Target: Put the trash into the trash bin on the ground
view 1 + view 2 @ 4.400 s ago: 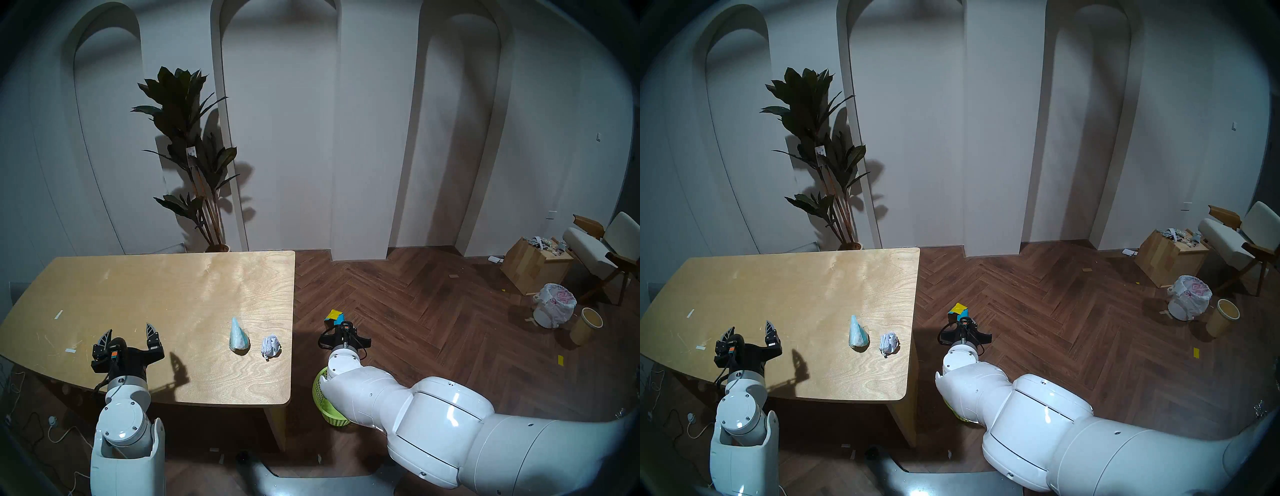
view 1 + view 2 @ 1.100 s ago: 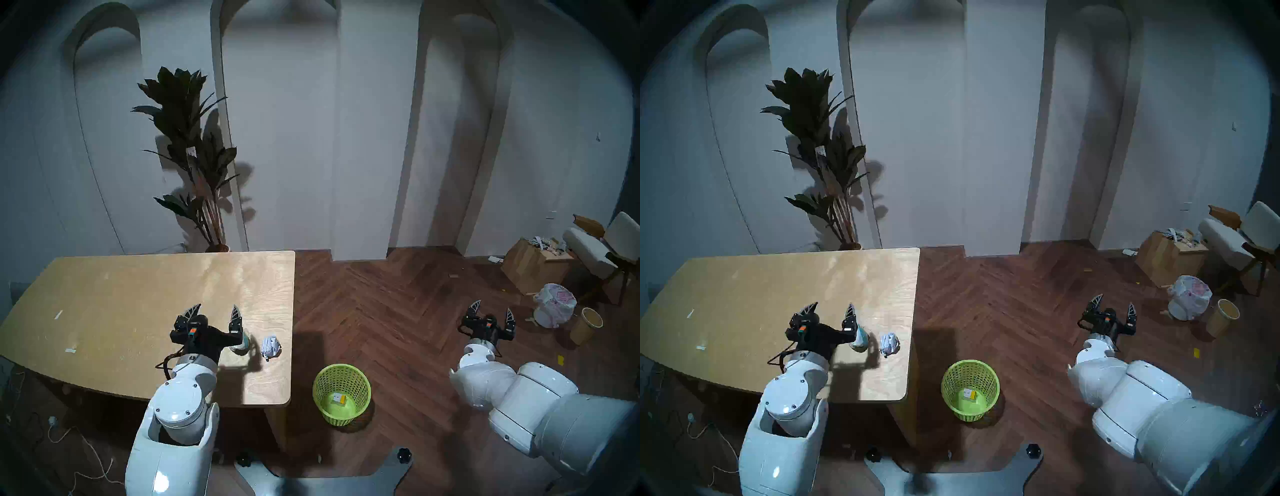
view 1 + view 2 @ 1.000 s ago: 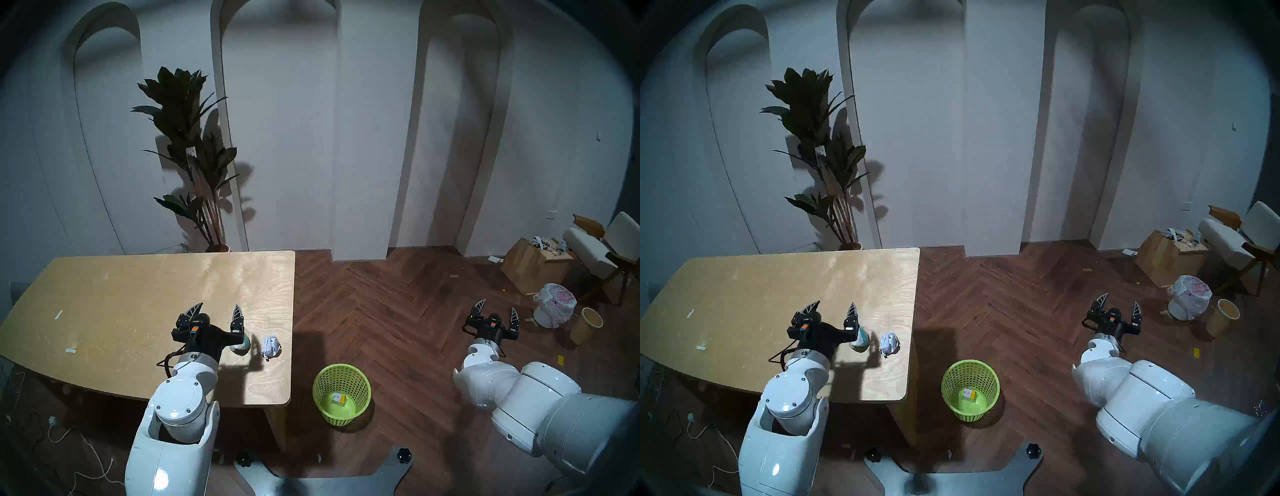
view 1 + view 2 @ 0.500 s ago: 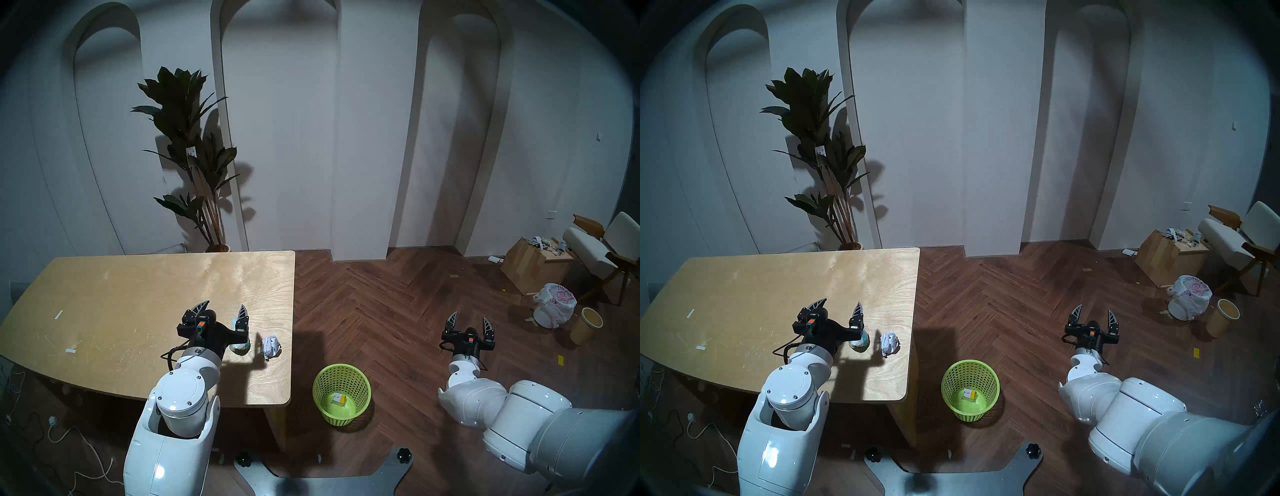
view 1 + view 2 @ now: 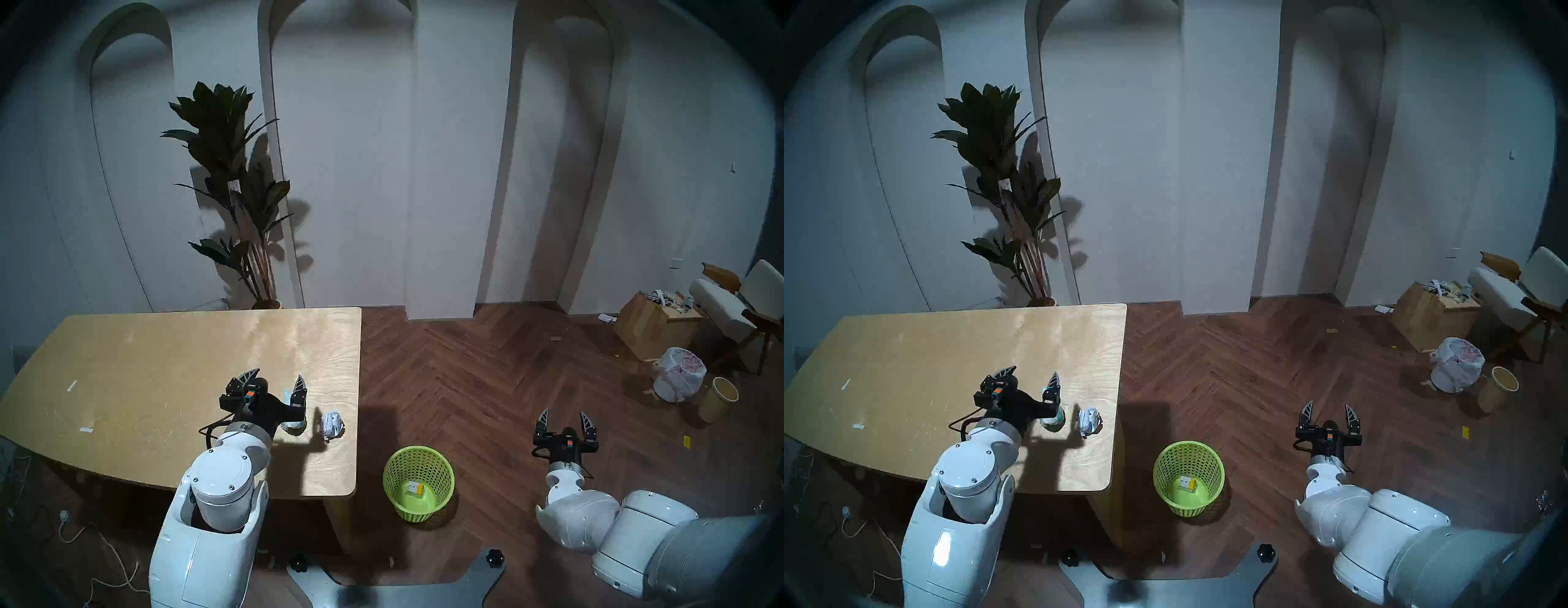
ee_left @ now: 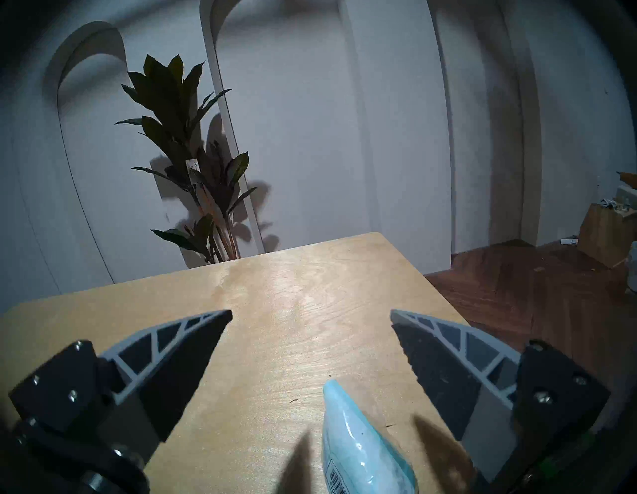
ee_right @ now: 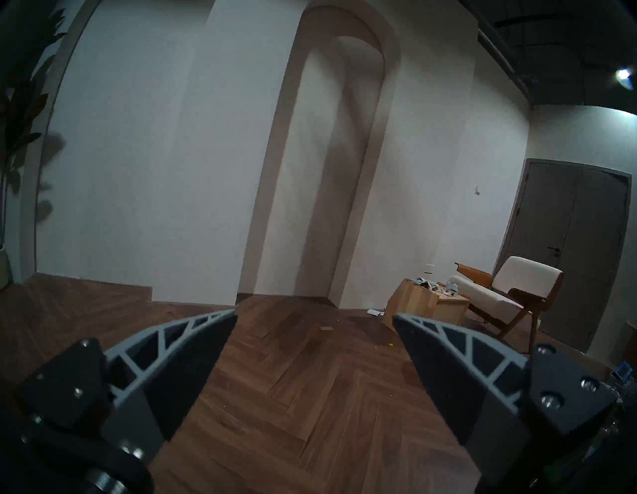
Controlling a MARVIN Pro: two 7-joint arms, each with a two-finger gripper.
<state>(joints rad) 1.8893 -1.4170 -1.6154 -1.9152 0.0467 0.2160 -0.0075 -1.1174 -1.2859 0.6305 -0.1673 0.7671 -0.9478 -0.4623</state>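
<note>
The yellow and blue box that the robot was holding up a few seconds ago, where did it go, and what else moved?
The right pincer let go of the box: it now lies in the green bin. That arm swung away right, pincer open. The left pincer slid across the table to the blue wrapper, open above it. The paper ball stayed put.

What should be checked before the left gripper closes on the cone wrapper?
1. Left gripper open: ok.
2. Cone wrapper between the jaws: not yet, below them in the left wrist view, nearer the right finger.
3. Wrapper lying on the table: ok.
4. Paper ball outside the jaws: ok, to the wrapper's right.
5. Green bin upright on the floor with room: ok, only the box scrap inside.
6. Right gripper away from the bin: ok, open and empty.
</note>
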